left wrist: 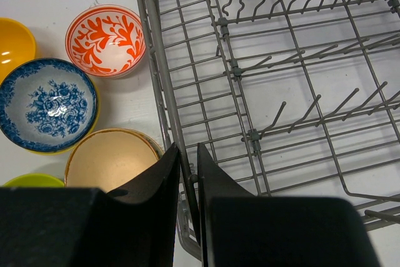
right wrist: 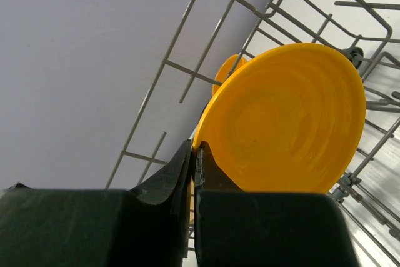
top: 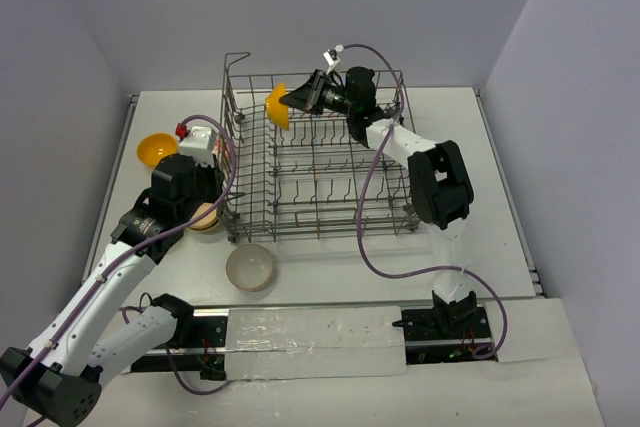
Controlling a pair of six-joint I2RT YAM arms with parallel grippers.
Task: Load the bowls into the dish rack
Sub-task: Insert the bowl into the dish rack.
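The dish rack (top: 300, 217) stands on the table (top: 480, 197), toward its far side. My right gripper (top: 300, 97) pinches the held bowl (top: 277, 107) over the rack's far left corner. A cluster of bowls (left wrist: 47, 104) lies just left of the rack, beside my left gripper (left wrist: 187, 148), which straddles the near left rim. 1 lone bowl (top: 250, 267) sits just near of the rack

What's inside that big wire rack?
Only an orange-yellow bowl, held on edge by the right fingers near the far wall. The right arm hides part of the rack near its far-right corner.
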